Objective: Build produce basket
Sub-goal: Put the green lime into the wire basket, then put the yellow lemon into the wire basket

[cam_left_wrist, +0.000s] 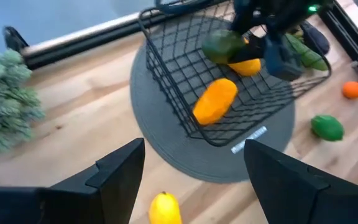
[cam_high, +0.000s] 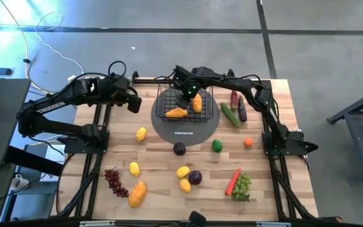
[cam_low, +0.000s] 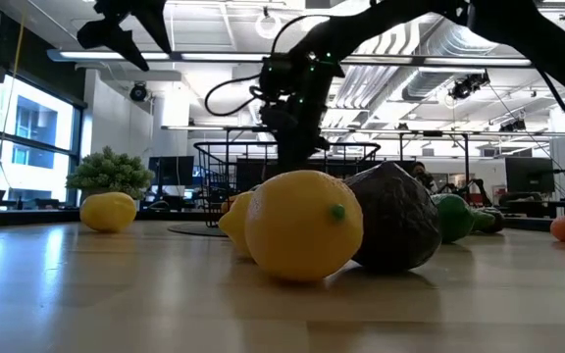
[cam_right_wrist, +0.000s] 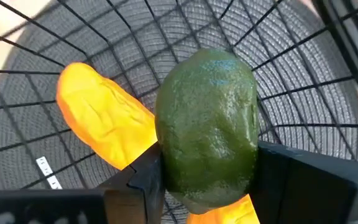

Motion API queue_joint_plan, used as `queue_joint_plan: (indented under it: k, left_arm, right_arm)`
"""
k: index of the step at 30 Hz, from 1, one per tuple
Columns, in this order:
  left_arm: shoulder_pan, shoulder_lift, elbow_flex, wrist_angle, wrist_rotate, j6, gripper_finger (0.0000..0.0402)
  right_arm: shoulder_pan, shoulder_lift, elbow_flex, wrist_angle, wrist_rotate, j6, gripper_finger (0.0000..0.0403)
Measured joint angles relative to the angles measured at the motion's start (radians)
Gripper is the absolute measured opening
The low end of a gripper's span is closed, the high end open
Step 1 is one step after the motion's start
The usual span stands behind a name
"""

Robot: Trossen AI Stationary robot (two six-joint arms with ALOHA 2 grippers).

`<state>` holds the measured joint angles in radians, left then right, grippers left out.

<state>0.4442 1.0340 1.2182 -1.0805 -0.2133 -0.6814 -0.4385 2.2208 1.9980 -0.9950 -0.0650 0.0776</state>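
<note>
The black wire basket (cam_high: 164,96) stands on a flat grey disc (cam_high: 184,133) at the table's far middle. Two orange pieces of produce (cam_high: 176,113) (cam_high: 197,103) lie on its mesh floor. My right gripper (cam_high: 186,94) hangs inside the basket's opening, shut on a green fruit (cam_right_wrist: 207,127). My left gripper (cam_left_wrist: 191,180) hovers open and holding nothing above the table's far left, left of the basket. More produce lies loose on the near half of the table: lemons (cam_high: 141,133), plums (cam_high: 179,149), grapes (cam_high: 242,186), a carrot (cam_high: 233,181). My right gripper pinches the green fruit between its two fingers (cam_right_wrist: 145,177), which sit on its two opposite sides (cam_right_wrist: 166,158). The fingers come from above, pointing steeply down. The fruit is lifted clear, above the basket's mesh floor and one orange piece (cam_right_wrist: 101,130).
A cucumber (cam_high: 230,115) and dark eggplants (cam_high: 242,108) lie right of the disc. A pale green bushy cluster (cam_left_wrist: 5,99) stands at the far left near my left arm. A mango (cam_high: 137,194) and purple grapes (cam_high: 115,181) lie near the front left.
</note>
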Motion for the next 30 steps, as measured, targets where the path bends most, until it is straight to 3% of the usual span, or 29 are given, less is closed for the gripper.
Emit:
queue_joint_plan:
  k: [7, 18, 30]
  left_arm:
    - [-0.008, 0.0, 0.0, 0.0, 0.065, -0.043, 0.0264]
    - [-0.108, 0.0, 0.0, 0.0, 0.063, -0.094, 0.0264]
    - [-0.28, 0.0, 0.0, -0.001, 0.063, -0.069, 0.0264]
  right_arm:
    - [0.003, 0.02, 0.0, -0.007, 0.059, -0.05, 0.0157]
    - [0.002, 0.019, 0.009, -0.013, 0.072, -0.052, 0.0256]
    - [0.004, 0.016, 0.173, -0.132, 0.072, 0.035, 0.0263]
